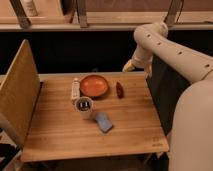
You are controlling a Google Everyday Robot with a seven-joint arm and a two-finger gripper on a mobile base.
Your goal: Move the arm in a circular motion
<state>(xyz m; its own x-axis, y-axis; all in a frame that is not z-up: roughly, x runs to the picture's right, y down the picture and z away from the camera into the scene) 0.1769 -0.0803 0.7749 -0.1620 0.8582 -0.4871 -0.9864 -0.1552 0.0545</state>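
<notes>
One cream-white arm [175, 55] comes in from approx. 4 o'clock, bends at 1 o'clock and hangs its pale gripper [131, 65] near the bench's [135, 135] far edge, at 2 o'clock from the orange bowl [94, 85]; gripper is open. Round the bowl: white bottle [75, 90] at 9, dark-red item [119, 90] at 3, cup [84, 107] at 6, blue pad [104, 121] at 5.

an eating area: wooden table [130, 132], bowl [94, 85], end effector [131, 65] near far edge.
</notes>
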